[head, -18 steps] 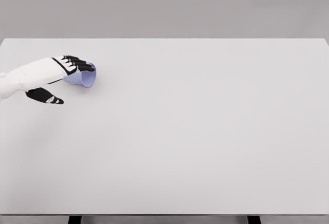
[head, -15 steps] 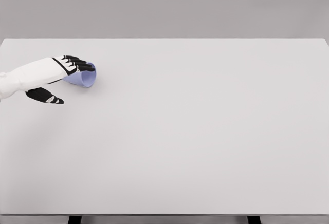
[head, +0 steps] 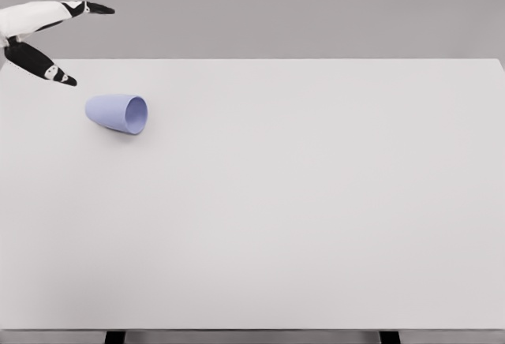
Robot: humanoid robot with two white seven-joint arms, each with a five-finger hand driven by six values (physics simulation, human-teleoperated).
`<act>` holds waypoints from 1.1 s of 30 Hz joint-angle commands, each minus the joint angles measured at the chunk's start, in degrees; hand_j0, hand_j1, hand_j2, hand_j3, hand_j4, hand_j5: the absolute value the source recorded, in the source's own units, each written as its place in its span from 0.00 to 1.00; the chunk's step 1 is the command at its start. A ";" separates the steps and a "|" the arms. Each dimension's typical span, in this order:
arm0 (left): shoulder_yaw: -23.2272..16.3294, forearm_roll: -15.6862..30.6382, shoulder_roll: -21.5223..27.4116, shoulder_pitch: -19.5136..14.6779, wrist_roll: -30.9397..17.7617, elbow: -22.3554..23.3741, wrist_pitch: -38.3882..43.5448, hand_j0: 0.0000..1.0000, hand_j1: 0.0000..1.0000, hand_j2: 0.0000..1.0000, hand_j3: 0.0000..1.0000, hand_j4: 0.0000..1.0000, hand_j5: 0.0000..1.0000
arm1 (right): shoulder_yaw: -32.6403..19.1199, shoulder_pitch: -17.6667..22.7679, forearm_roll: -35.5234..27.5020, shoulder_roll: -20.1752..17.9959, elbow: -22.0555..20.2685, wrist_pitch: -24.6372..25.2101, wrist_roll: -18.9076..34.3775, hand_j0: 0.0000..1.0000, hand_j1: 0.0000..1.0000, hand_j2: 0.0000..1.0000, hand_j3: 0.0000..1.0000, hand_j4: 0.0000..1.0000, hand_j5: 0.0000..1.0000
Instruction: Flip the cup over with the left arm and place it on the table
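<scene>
A pale blue cup point(head: 118, 113) lies on its side on the white table point(head: 300, 202), at the far left, with its open mouth facing right. My left hand point(head: 83, 40) hovers above and to the left of the cup, well apart from it. Its fingers point(head: 95, 8) stretch out flat and the thumb point(head: 47, 68) points down to the right, so the hand is open and holds nothing. The right arm does not show.
The table's far edge runs across the picture at about a quarter of the way down. Two dark table legs point(head: 114, 336) peek out below the front edge.
The left hand has moved away from the cup and risen up and to the left, its fingers still open. The cup stays lying on its side in about the same spot.
</scene>
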 commanded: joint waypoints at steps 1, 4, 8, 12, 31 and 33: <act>-11.10 4.10 1.30 -0.35 0.05 -0.01 3.62 1.00 1.00 1.00 1.00 1.00 1.00 | 0.01 0.00 -0.01 0.00 0.00 -0.03 0.02 1.00 1.00 1.00 1.00 1.00 1.00; -12.07 5.33 1.13 -1.14 -0.65 0.61 4.49 1.00 1.00 1.00 1.00 1.00 1.00 | 0.01 0.00 -0.01 0.00 0.00 0.06 0.02 1.00 1.00 1.00 1.00 1.00 1.00; -15.06 7.18 -0.45 -1.14 -0.04 3.33 7.22 1.00 1.00 1.00 1.00 1.00 1.00 | 0.01 0.00 -0.01 0.00 0.00 -0.03 0.02 1.00 1.00 1.00 1.00 1.00 1.00; -15.15 -3.71 -4.32 -1.32 2.51 4.91 10.12 1.00 1.00 1.00 1.00 1.00 1.00 | 0.01 0.00 -0.01 0.00 0.00 0.06 0.02 1.00 1.00 1.00 1.00 1.00 1.00; -20.42 -12.33 -10.21 -3.78 5.85 11.68 10.91 1.00 1.00 1.00 1.00 1.00 1.00 | 0.01 0.00 -0.01 0.00 0.00 -0.03 0.02 1.00 1.00 1.00 1.00 1.00 1.00; -20.42 -12.33 -10.65 -3.78 5.85 11.68 10.91 1.00 1.00 1.00 1.00 1.00 1.00 | 0.01 0.00 -0.01 0.00 0.00 -0.03 0.02 1.00 1.00 1.00 1.00 1.00 1.00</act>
